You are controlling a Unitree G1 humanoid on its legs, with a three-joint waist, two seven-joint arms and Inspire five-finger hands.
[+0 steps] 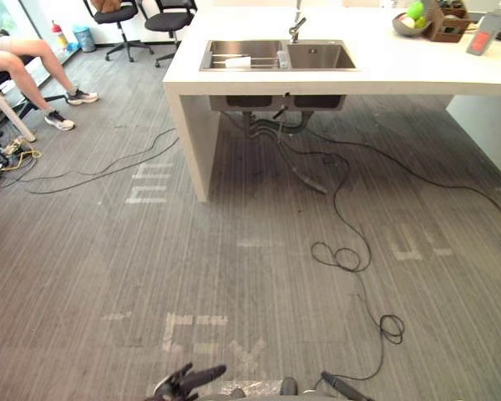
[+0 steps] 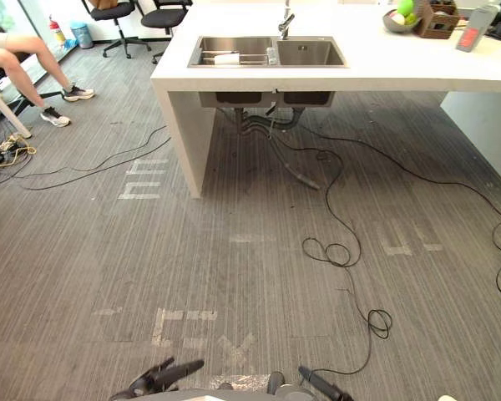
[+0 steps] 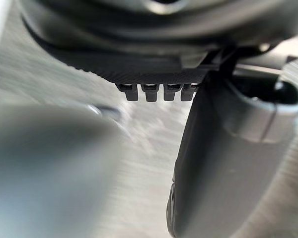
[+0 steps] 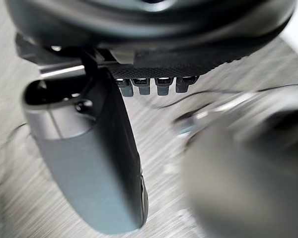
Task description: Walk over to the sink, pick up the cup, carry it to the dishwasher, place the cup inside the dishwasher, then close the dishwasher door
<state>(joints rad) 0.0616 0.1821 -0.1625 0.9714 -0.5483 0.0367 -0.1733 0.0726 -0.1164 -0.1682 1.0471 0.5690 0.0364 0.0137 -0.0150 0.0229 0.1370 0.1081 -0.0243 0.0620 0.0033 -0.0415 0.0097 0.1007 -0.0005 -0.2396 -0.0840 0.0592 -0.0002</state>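
Observation:
Far ahead, a white counter point(image 1: 384, 71) holds a steel double sink point(image 1: 275, 56) with a tap point(image 1: 296, 29). A white cup point(image 1: 238, 61) lies on a rack in the left basin, and a small clear glass point(image 1: 282, 58) stands between the basins. My left hand point(image 1: 188, 380) is low at the near edge, fingers straight and holding nothing; its thumb point(image 3: 223, 173) sticks out over the floor. Beside it, my right hand point(image 1: 342, 387) is also open and empty, thumb point(image 4: 94, 163) extended. Both hands are far from the sink.
Black cables point(image 1: 342, 251) loop across the grey floor between me and the counter. The counter's white side panel point(image 1: 192, 134) stands to the left of the sink. A seated person's legs point(image 1: 33, 63) and office chairs point(image 1: 117, 17) are at far left. A fruit bowl point(image 1: 411, 18) sits on the counter.

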